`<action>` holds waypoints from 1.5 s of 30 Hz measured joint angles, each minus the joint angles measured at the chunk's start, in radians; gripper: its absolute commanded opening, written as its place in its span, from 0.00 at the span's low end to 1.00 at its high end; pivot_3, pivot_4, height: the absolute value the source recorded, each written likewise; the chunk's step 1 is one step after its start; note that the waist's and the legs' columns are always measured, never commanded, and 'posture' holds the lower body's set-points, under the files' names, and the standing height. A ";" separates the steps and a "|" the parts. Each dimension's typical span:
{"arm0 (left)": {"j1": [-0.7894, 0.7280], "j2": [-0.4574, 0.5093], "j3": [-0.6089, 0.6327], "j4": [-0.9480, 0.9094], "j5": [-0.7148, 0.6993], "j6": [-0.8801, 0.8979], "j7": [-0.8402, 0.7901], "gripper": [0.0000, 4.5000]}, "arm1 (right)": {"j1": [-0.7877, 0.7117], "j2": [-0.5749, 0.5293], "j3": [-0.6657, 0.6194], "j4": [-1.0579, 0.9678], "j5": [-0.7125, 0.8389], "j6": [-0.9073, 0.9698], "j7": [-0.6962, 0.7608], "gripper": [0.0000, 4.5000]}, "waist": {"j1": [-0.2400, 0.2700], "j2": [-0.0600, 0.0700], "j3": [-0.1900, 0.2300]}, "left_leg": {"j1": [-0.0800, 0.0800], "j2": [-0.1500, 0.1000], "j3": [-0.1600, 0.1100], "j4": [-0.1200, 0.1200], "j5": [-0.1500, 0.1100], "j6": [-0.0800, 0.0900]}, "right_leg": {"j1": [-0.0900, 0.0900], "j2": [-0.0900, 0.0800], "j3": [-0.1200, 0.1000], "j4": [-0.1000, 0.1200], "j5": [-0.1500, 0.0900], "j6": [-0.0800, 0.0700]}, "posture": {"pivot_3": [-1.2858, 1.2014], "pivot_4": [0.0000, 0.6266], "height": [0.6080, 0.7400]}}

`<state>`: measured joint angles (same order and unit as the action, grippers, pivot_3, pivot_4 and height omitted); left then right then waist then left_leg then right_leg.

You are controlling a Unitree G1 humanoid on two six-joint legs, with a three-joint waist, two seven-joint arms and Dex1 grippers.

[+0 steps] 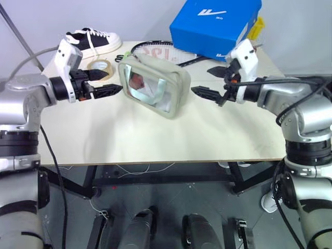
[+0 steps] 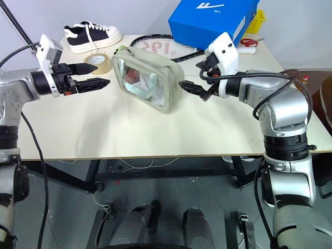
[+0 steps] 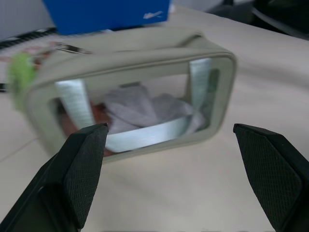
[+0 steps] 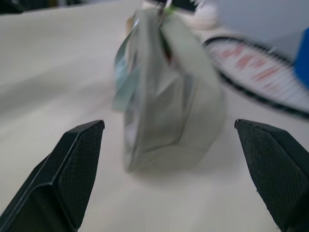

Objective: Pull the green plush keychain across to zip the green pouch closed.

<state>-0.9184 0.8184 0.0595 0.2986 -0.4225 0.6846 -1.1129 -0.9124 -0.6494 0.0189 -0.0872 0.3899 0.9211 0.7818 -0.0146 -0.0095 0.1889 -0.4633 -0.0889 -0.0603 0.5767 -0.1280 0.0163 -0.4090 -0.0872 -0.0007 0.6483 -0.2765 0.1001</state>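
- We hold our left gripper (image 1: 101, 83) above the table (image 1: 155, 140), its two black fingers wide apart and with nothing between them.
- Our right gripper (image 1: 211, 83) is also raised over the table, its fingers spread wide and empty.
- The green pouch (image 1: 154, 84) stands on the table between our two grippers, near each of them but touching neither one.
- Its clear window faces toward our left gripper; in the left wrist view we see mint straps and white and red contents behind it.
- Its narrow end points toward our right gripper, as the right wrist view shows.
- The green plush keychain (image 3: 20, 77) hangs at the far top corner of the pouch, on the side closer to our left gripper.
- Beyond our left gripper lie a tan tape roll (image 1: 100, 66) and a black and white shoe (image 1: 93, 40).
- Beyond our right gripper stands a blue box (image 1: 215, 26), and a racket (image 1: 161, 52) lies behind the pouch.
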 measured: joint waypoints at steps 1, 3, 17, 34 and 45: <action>0.000 0.000 -0.009 0.007 0.002 -0.008 -0.010 0.98 | -0.003 0.000 0.007 0.008 0.000 0.003 0.002 1.00 | 0.000 0.000 0.000 | 0.000 0.000 0.000 0.000 0.000 0.000 | 0.000 0.000 0.000 0.000 0.000 0.000 | 0.52 0.24 1.00; -0.009 -0.002 -0.028 0.031 0.022 -0.033 -0.019 0.98 | -0.007 0.003 0.011 0.021 -0.002 0.005 -0.001 1.00 | 0.000 0.000 0.000 | -0.001 0.000 0.000 0.000 0.000 0.000 | -0.001 0.000 0.000 0.001 0.000 0.000 | 0.52 0.24 1.00; -0.059 -0.016 -0.036 0.134 0.076 -0.113 0.004 0.98 | -0.067 0.076 0.039 0.046 -0.019 -0.002 -0.063 1.00 | -0.007 0.000 0.000 | 0.000 0.000 0.000 0.000 0.000 0.000 | -0.002 0.001 0.001 0.003 0.001 0.001 | 0.52 0.24 1.00; 0.170 -0.066 0.082 -0.266 -0.063 0.083 0.174 1.00 | -0.353 0.354 0.253 0.821 -0.333 -0.575 -0.059 0.88 | -0.005 0.000 0.000 | 0.001 0.000 0.000 0.000 0.003 -0.004 | -0.003 0.006 0.001 0.008 0.002 0.002 | 0.52 0.24 1.00; 0.190 -0.054 0.085 -0.256 -0.072 0.095 0.189 1.00 | -0.358 0.369 0.215 0.849 -0.340 -0.594 0.031 0.01 | -0.006 0.000 0.001 | 0.001 0.001 0.000 -0.001 0.006 -0.009 | -0.007 0.007 0.002 0.016 0.002 0.000 | 0.52 0.24 1.00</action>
<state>-0.7286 0.7642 0.1449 0.0423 -0.4948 0.7798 -0.9242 -1.2706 -0.2806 0.2337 0.7616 0.0501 0.3276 0.8129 -0.0206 -0.0095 0.1894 -0.4621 -0.0877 -0.0606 0.5756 -0.1220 0.0069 -0.4163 -0.0798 0.0009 0.6639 -0.2741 0.0997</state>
